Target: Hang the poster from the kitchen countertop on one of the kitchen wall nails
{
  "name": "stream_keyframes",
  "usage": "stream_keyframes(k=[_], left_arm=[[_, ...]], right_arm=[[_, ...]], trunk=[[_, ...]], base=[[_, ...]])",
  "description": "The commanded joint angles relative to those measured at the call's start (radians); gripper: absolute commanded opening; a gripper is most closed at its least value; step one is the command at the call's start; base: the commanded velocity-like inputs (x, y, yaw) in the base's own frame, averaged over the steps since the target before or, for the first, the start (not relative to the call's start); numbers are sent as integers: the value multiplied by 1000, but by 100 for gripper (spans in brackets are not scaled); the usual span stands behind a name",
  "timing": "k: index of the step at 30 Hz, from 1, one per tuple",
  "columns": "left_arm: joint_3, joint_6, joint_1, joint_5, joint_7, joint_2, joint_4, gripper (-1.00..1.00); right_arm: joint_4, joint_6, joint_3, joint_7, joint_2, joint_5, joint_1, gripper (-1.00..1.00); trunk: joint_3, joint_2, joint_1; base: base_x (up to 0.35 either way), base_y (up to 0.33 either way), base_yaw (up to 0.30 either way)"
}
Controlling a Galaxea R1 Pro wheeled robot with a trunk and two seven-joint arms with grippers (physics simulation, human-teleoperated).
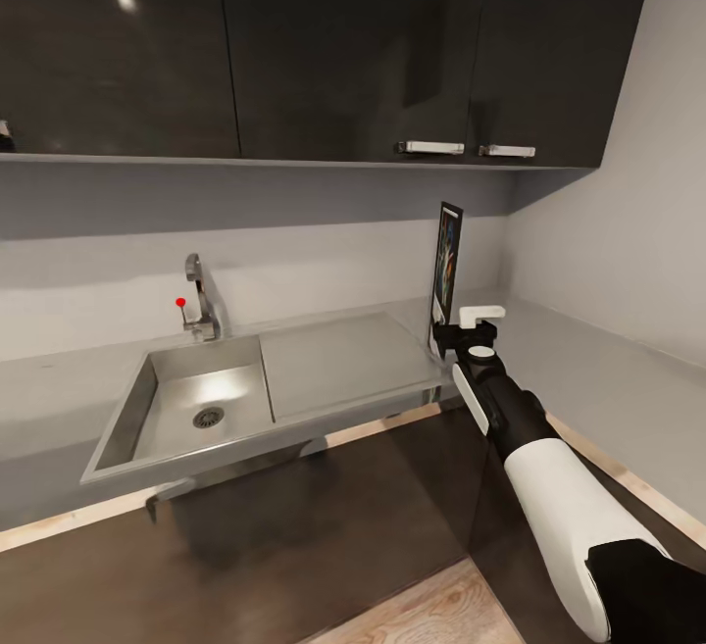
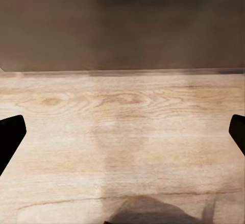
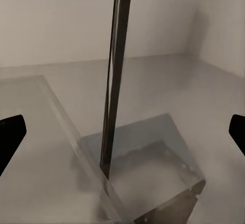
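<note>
While the right arm reaches out over the grey countertop (image 1: pixel 608 370), the poster (image 1: pixel 447 267) stands upright and edge-on at about twelve o'clock from the right pincer (image 1: pixel 469 328), just past the corner of the steel drainboard (image 1: pixel 338 360). From the head camera its bottom edge seems to meet the pincer's white finger, but whether the pincer is clamped on it cannot be told. Seen from the right wrist, the poster (image 3: pixel 116 75) is a thin dark strip standing between the two black fingertips (image 3: pixel 10 134), which sit far apart at either side with clear gaps to the frame. The sink (image 1: pixel 186 399) lies at roughly nine o'clock from the poster, with the tap (image 1: pixel 200 296) behind it against the pale backsplash and glossy black cupboards (image 1: pixel 324 46) overhead. At the left wrist, the left pincer (image 2: pixel 122 132) is spread wide over light wood floor (image 2: pixel 122 142), holding nothing.
</note>
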Motion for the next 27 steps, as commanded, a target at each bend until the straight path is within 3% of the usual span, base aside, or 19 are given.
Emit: stream_keyframes(k=[1,7,15,27], left_arm=[[2,0,0,10,-7,0,-1,100],[2,0,0,10,-7,0,-1,100],[2,0,0,10,-7,0,-1,100],[2,0,0,10,-7,0,-1,100]], right_arm=[[-1,6,3,-6,0,-1,-1,100],[0,6,3,-6,0,-1,-1,100],[0,5,3,-6,0,-1,-1,100],[0,4,3,-6,-1,-1,-1,100]], trunk=[[-1,-1,0],[-1,-1,0],[-1,-1,0],[-1,-1,0]], base=[[16,0,0],[31,0,0],[198,0,0],[39,0,0]])
